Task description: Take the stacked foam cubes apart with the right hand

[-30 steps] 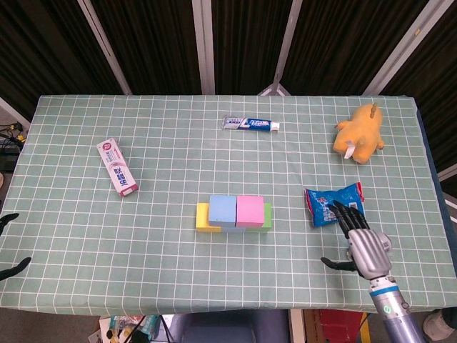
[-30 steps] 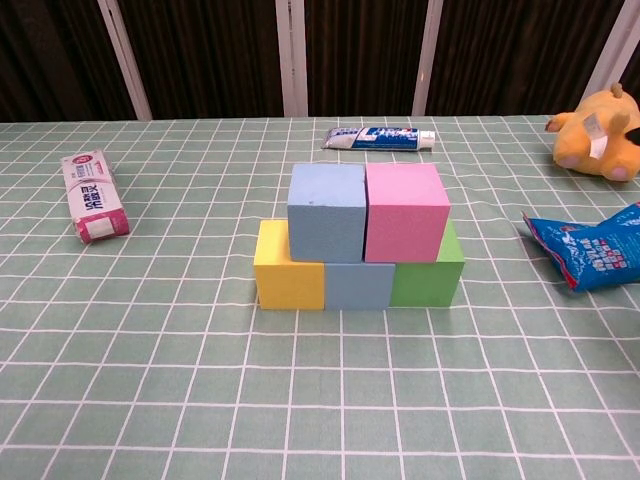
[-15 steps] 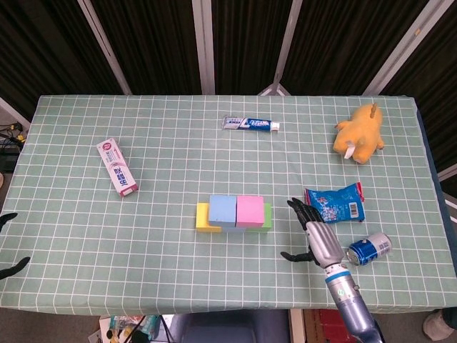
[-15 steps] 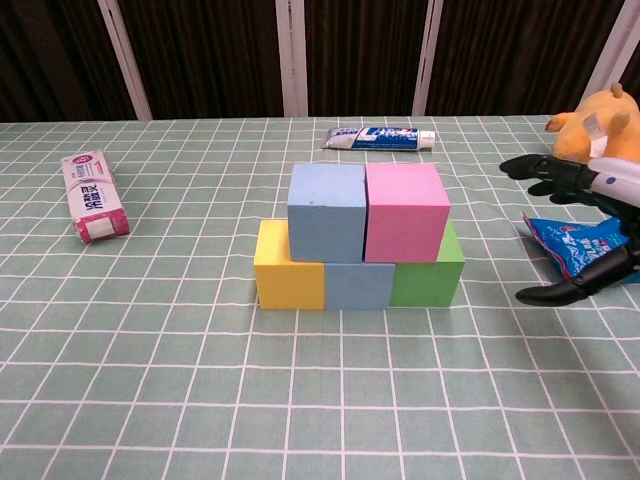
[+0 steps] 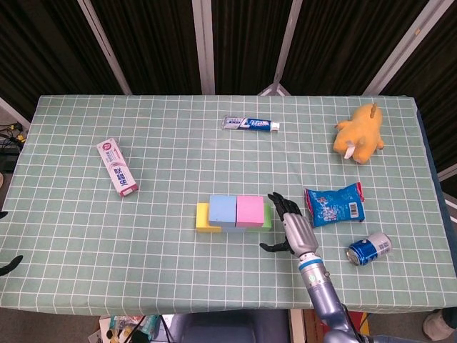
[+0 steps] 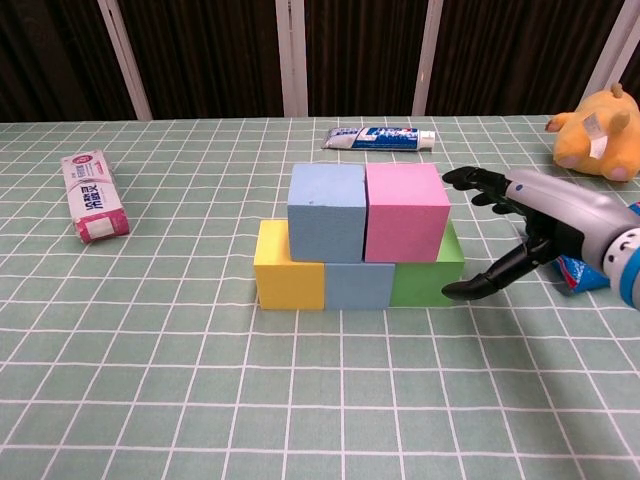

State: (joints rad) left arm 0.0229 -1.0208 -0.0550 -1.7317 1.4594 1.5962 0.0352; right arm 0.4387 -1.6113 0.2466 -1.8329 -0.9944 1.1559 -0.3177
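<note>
Now your right hand has swept in from the desk's right edge, fingers spread and empty, just beside the pink cube. Foam cubes sit stacked mid-desk, untouched; unstacking can begin.

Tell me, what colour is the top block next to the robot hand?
Pink block, clearest in the chest view.

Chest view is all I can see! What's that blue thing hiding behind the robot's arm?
Observer: A blue snack bag, lying flat, just right of the right hand.
Operator: Is anything else over there?
Observer: Yes, a blue can lies on its side, nearer the front table edge than the bag.
Operator: Are more cubes hiding behind the stack?
Observer: No. From above, the foam cubes are one row deep, with bare tablecloth behind.
</note>
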